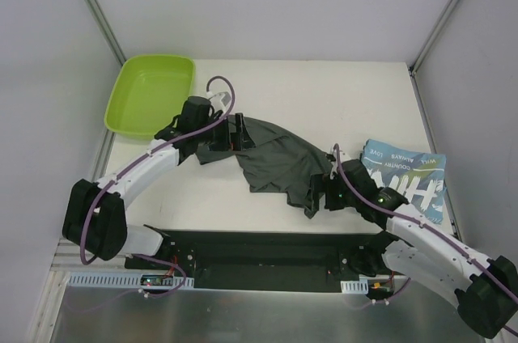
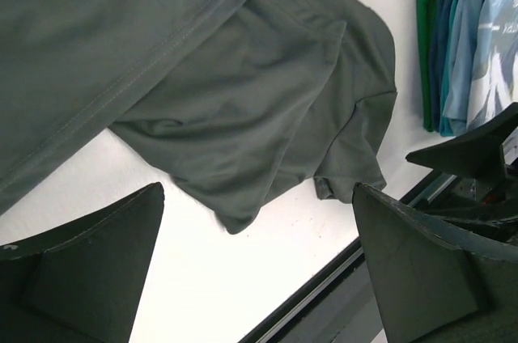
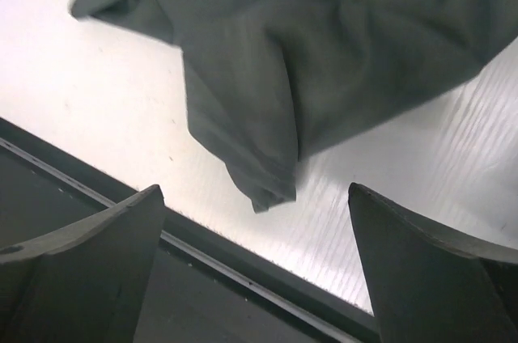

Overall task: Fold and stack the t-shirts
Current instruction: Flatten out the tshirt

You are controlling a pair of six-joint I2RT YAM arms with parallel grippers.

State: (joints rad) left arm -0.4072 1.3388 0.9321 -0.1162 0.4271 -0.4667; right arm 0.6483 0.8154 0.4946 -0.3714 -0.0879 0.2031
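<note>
Left gripper [image 1: 234, 133], jaws spread wide and holding nothing, hangs at the left edge of a dark grey t-shirt [image 1: 275, 157]. The left wrist camera shows the same gripper [image 2: 255, 197] with both fingers apart over bare tabletop and the dark grey t-shirt [image 2: 243, 100] rumpled just ahead of them. Behind the left arm, at the far left corner of the white table [image 1: 324, 92], sits a lime-green tray [image 1: 154, 88], close to the cloth. The grey shirt lies unfolded and creased across the middle of the table, one corner trailing toward the near edge. At that corner waits the right gripper [image 1: 320, 189], also fully open and empty; its wrist camera shows the gripper [image 3: 255, 189] above the dark grey t-shirt [image 3: 340, 35], close to a black strip [image 1: 259, 254] that runs along the table's near side. On the right side of the table rests a folded light blue t-shirt [image 1: 405, 181] with white lettering; the left wrist view shows the light blue t-shirt [image 2: 486, 44] beside green and blue folded edges. Pale panels on metal posts wall in the table.
</note>
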